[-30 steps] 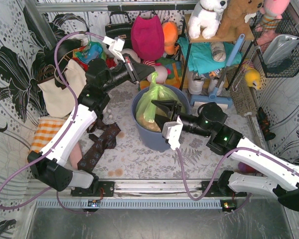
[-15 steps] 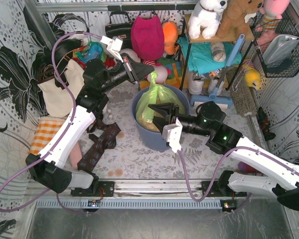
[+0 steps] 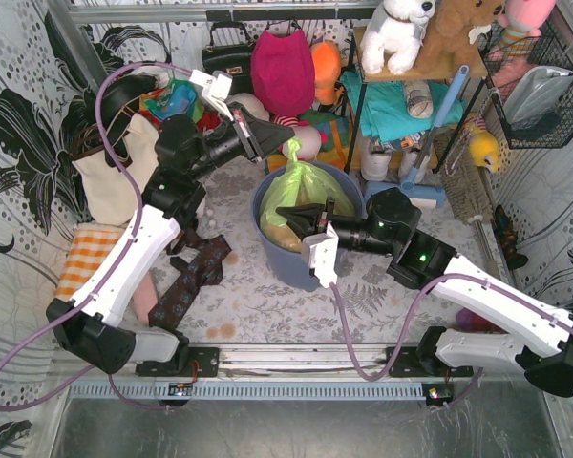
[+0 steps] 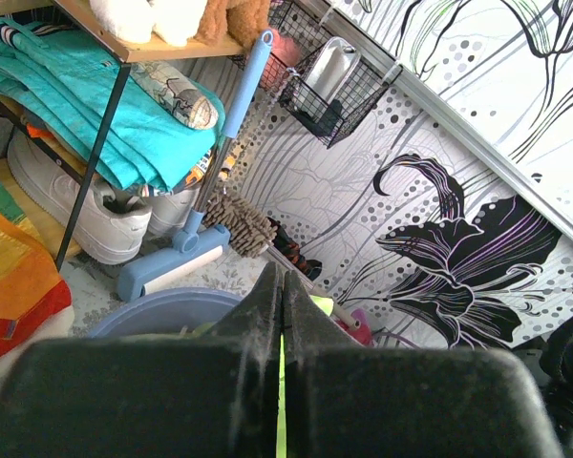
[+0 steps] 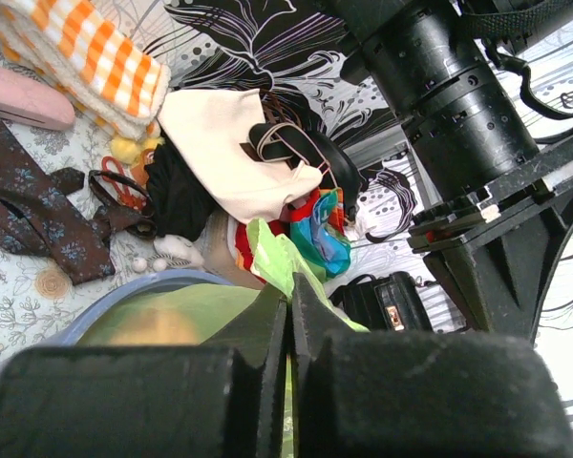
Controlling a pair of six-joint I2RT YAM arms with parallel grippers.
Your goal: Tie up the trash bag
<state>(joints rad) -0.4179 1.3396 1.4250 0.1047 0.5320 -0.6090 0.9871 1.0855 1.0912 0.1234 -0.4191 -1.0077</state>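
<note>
- The trash bag (image 3: 307, 187) sits inside the round blue-grey bin (image 3: 306, 271) in the middle of the table. Its green plastic rises above the rim, and brownish paper shows through low on its left side.
- The left gripper (image 3: 280, 145) is clenched on the bag's top corner, which stands up as a narrow ear above the bin. In the left wrist view, a thin green sliver shows between the closed jaws.
- The right gripper (image 3: 286, 213) reaches in from the right, lower down, over the mouth of the bin. Its jaws are pinched on a fold of the green plastic, which pokes out past the tips in the right wrist view.
- How much plastic that lower grip has caught is hard to tell, since the fingers hide it.
- A brown patterned tie (image 3: 193, 273) lies on the table to the left of the bin, apart from it.
</note>
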